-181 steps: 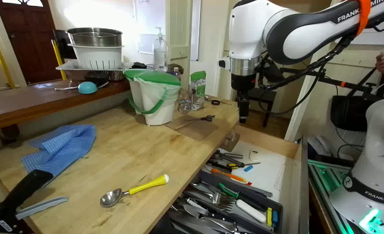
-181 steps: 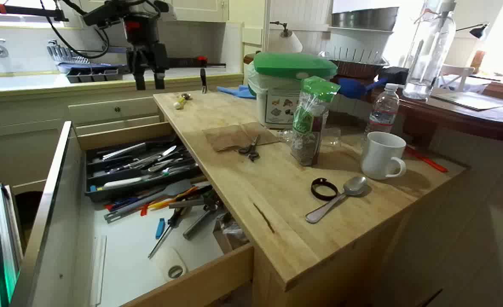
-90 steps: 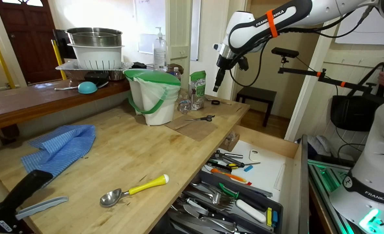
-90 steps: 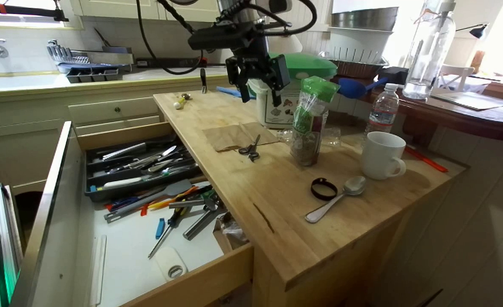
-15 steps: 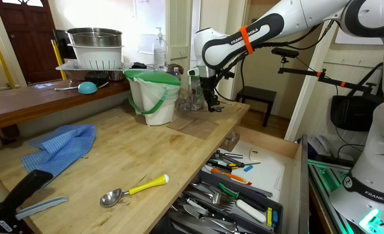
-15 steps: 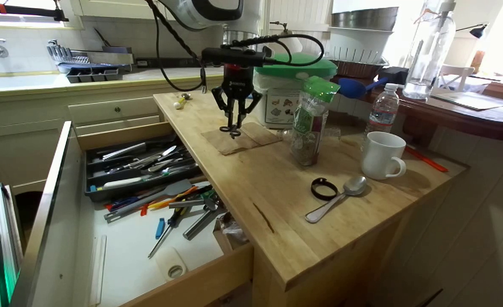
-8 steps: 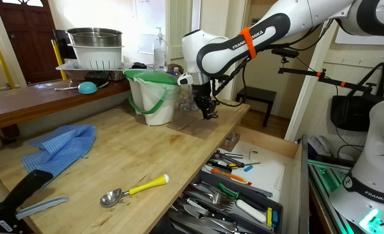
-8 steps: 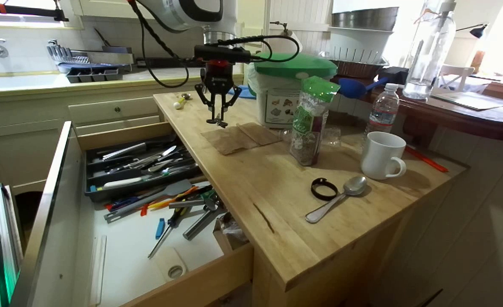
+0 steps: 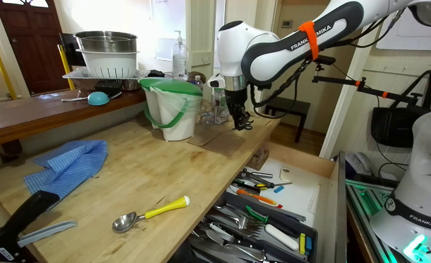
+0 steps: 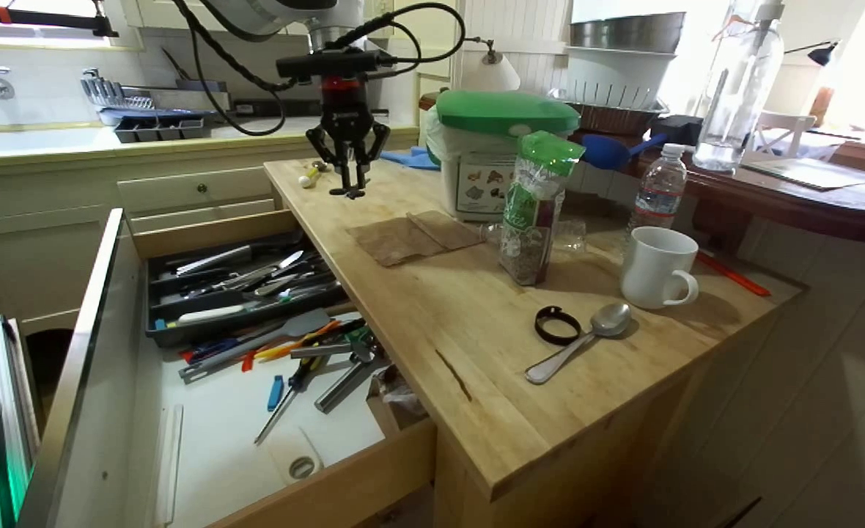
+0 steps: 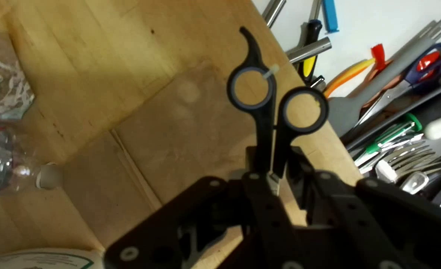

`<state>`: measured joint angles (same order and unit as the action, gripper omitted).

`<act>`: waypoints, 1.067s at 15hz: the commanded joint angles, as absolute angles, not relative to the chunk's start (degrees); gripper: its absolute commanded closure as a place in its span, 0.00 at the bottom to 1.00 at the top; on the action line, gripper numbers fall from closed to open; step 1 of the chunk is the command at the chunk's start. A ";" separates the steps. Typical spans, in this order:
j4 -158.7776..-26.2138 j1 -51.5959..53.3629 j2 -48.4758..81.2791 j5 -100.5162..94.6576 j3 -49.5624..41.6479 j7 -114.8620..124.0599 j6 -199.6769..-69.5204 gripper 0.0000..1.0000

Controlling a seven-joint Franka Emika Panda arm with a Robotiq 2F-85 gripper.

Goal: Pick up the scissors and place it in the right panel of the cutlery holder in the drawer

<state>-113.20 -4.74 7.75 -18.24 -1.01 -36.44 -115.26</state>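
The black tool held the dark, ring-handled scissors pinched tight above the tabletop, near some brown paper. In an exterior view, the pulled-out drawer lay to the left, the crowded cutlery holder at its far end.

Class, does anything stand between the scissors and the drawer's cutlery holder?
Nothing visible blocks the way: the jaws hold the scissors over the countertop, and the drawer with the cutlery holder lies open beside it. Utensils crowd that holder, though.
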 commanded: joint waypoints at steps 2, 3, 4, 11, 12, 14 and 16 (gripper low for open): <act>-128.79 -4.32 -2.77 -13.67 -1.62 -24.11 -121.90 0.94; -131.36 -4.20 -4.25 -12.70 -1.72 -21.56 -123.09 0.94; -134.09 -4.11 -5.98 -11.50 -1.79 -19.41 -124.67 0.94; -149.25 -4.06 -14.78 -6.61 -3.25 -11.15 -137.61 0.94; -148.72 -3.79 -13.73 -6.17 -3.62 -12.82 -137.16 0.94; -147.54 -2.96 -11.52 -4.73 -4.48 -17.00 -136.37 0.94; -145.38 -1.92 -8.53 -1.77 -5.28 -21.41 -135.39 0.94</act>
<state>-147.54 -3.92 -12.33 -6.02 -3.65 -15.78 -135.61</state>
